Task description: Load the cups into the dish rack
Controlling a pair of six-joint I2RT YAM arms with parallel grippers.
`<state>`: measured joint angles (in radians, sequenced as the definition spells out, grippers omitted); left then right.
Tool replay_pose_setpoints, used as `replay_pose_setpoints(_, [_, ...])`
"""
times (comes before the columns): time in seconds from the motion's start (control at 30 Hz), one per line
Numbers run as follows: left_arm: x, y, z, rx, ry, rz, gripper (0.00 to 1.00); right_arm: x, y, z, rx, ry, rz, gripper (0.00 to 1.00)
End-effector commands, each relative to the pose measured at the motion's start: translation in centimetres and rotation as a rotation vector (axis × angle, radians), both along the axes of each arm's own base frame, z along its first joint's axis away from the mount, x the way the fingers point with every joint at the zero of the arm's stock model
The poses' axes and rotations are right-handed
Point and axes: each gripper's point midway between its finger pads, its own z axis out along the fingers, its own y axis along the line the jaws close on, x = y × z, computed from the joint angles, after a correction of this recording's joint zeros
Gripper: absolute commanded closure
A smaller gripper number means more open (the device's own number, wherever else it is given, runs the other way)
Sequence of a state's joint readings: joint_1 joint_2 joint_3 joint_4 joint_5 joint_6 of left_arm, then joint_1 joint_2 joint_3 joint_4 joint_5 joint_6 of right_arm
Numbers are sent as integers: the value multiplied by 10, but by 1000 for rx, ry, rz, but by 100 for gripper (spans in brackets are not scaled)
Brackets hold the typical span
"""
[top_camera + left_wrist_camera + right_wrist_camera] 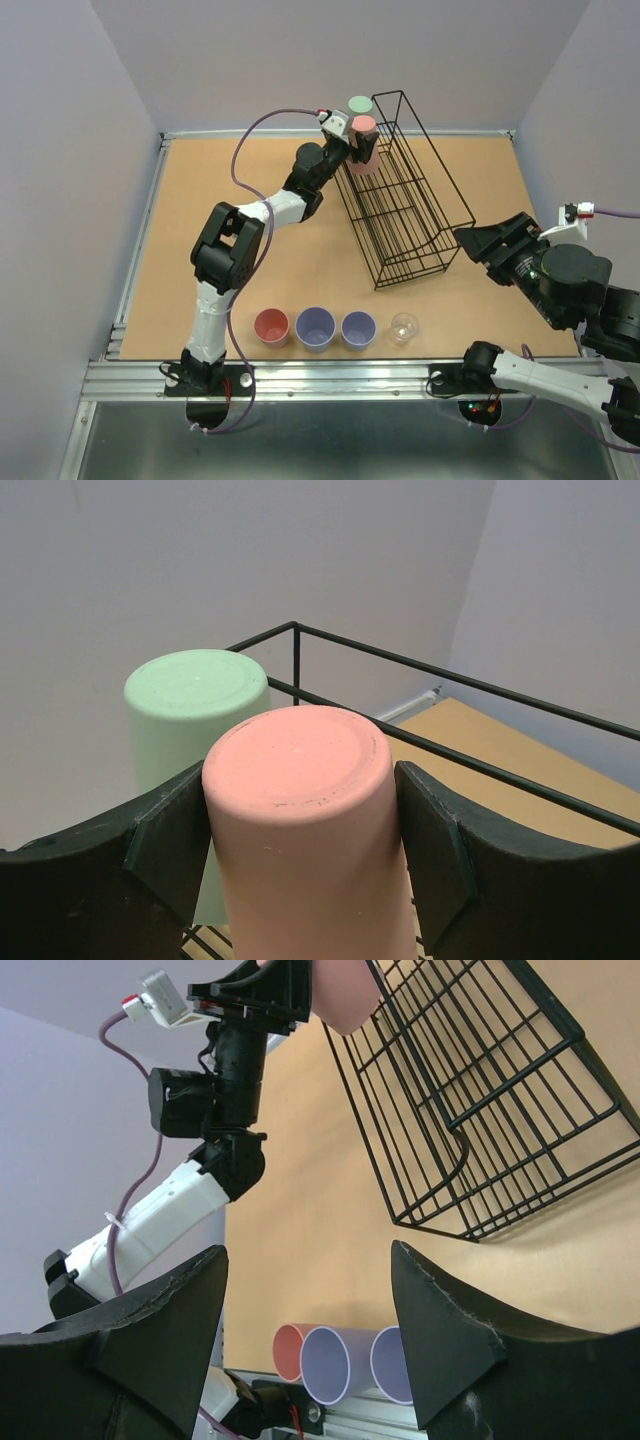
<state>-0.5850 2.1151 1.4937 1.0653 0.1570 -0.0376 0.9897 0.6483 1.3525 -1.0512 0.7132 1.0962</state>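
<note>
Left end effector [302,830] clamped on an upturned salmon cup [292,755] at the dish rack's [450,675] far corner.

Its pads press the cup's sides just below the base, mouth down, probably so it drains like the green cup [195,695] just beside it, apparently already set inverted on the rack. The right end effector [308,1300] hangs open and empty off the rack's right side. A second salmon cup [272,327], two lavender cups [315,327] and a clear cup [404,328] wait upright in a row at the desk's [250,200] near edge.

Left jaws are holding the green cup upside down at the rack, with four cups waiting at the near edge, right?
Not the green one. The left jaws hold the salmon-red cup upside down. The green cup stands beside it, ungripped. The left wrist view shows this. The rest is right.
</note>
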Motion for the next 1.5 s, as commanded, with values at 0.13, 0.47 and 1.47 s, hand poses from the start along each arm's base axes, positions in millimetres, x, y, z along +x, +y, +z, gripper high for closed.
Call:
replay_pose_setpoints(0.13, [5,1,41,-39,-95,22,74,3,-6,-6,-3,1,-45,29])
replay_pose_setpoints(0.47, [4,3,42,0,-88,36,19,2,-8,-7,2,6,-46,29])
replay_pose_setpoints(1.47, [-73,34,109,10,-90,-46,1,-17,-22,6,26,-28,20,29])
